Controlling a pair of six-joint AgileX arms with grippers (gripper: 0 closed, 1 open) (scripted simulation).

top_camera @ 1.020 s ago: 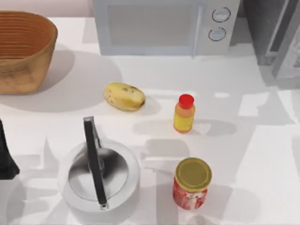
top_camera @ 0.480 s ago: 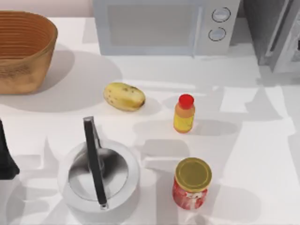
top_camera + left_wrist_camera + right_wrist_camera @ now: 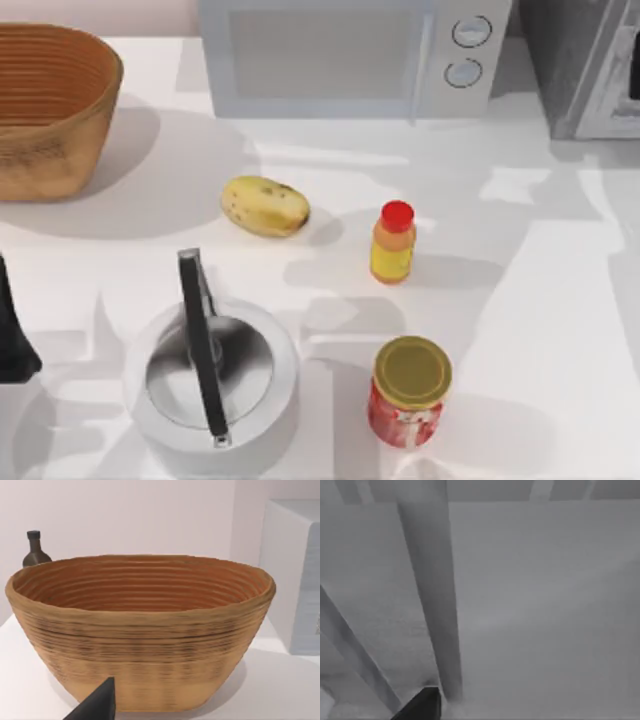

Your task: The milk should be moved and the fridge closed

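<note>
The fridge (image 3: 572,68) is the grey cabinet at the table's back right corner, and its pale door panel (image 3: 618,95) lies nearly flat against it. The right wrist view is close up against that door (image 3: 545,605), with a vertical grey bar (image 3: 432,595) running down it. One dark fingertip (image 3: 420,707) of my right gripper rests at the foot of the bar. A dark bit of my right arm (image 3: 634,80) shows at the right edge by the door. The milk is out of view. My left arm (image 3: 12,340) is parked at the left edge.
A white microwave (image 3: 350,55) stands at the back centre and a wicker basket (image 3: 50,105) at the back left. On the table sit a potato (image 3: 265,205), a yellow bottle with a red cap (image 3: 393,243), a kettle (image 3: 212,375) and a gold-lidded jar (image 3: 410,390).
The fridge door has swung from standing open at an angle to nearly shut against the cabinet. The table objects and my left arm have not moved.
</note>
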